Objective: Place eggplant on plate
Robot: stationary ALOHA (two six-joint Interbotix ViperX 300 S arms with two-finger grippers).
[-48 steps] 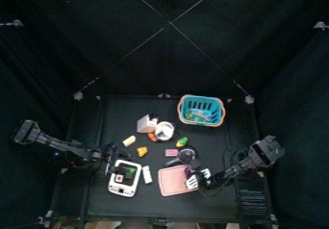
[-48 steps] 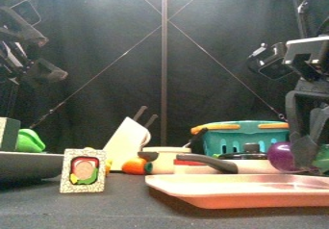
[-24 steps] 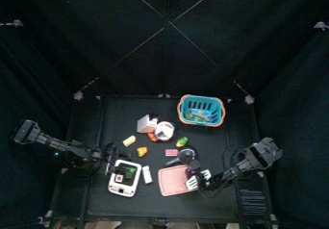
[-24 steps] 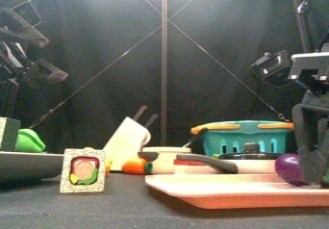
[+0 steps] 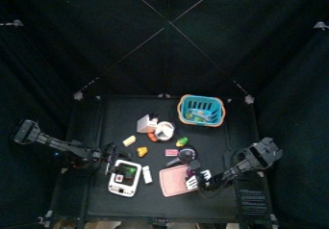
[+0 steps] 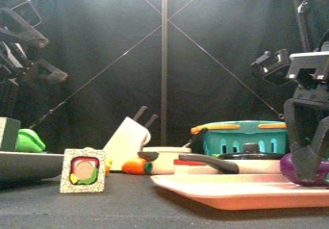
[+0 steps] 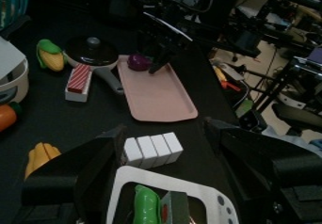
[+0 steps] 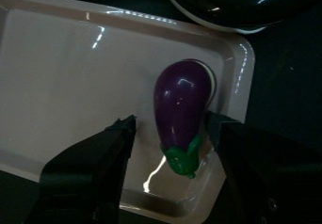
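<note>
The eggplant (image 8: 183,104) is laid flat on the plate (image 8: 75,87), released between the spread jaws of the right gripper (image 8: 170,134).

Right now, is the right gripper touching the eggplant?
Apart. The right wrist view shows the right gripper open, with pink plate visible between each jaw and the eggplant lying between them.
</note>
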